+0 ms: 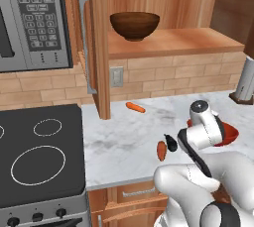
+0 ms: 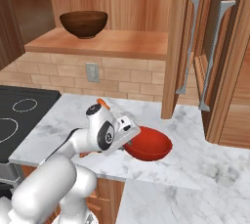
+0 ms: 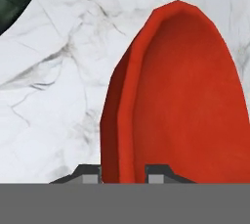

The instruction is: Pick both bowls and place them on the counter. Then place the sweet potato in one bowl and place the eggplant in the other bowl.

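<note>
Glossy red bowl (image 3: 195, 100) – matt veined marble counter (image 3: 53, 100) – wood-grain brown bowl (image 1: 134, 25).

No legible text, label, brand, number or sign is showing in any view. The microwave (image 1: 34, 20) in the left base view is carrying a keypad (image 1: 37, 13) of small buttons bearing pale marks, but these marks are rendering too small and too blurred to read. No other item in the scene is displaying lettering.
</note>
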Motion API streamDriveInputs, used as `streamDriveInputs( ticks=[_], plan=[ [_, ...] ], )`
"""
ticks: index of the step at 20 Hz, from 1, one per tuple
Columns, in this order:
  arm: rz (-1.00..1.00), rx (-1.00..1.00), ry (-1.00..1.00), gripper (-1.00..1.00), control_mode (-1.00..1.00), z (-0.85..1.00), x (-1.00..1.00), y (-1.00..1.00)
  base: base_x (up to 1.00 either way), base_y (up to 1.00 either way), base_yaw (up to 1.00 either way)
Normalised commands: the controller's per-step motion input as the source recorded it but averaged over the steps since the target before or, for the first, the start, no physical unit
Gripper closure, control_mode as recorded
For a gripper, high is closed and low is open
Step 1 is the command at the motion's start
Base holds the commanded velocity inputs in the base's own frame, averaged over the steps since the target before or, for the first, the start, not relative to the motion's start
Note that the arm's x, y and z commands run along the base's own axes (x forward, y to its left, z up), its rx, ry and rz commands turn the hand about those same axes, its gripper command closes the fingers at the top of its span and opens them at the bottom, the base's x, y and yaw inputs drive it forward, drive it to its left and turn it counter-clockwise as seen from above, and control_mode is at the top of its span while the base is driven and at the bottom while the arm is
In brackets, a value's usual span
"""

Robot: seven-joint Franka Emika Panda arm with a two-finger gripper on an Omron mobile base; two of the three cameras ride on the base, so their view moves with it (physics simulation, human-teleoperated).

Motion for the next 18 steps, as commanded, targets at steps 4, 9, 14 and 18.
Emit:
streamDriveInputs(
  ticks=[4, 9, 14, 18],
  plan=[
    [0.00, 0.00, 0.00, 1.00, -1.00, -0.38, 0.17, 0.00, 0.00, 0.00, 0.00],
    [0.00, 0.00, 0.00, 1.00, -1.00, -0.42, 0.12, 0.00, 0.00, 0.00, 0.00],
    [0.00, 0.04, 0.00, -1.00, -1.00, -0.03, -0.01, 0.00, 0.00, 0.00, 0.00],
    [0.00, 0.02, 0.02, -1.00, -1.00, 0.01, -0.03, 0.04, 0.00, 0.00, 0.00]
  ],
)
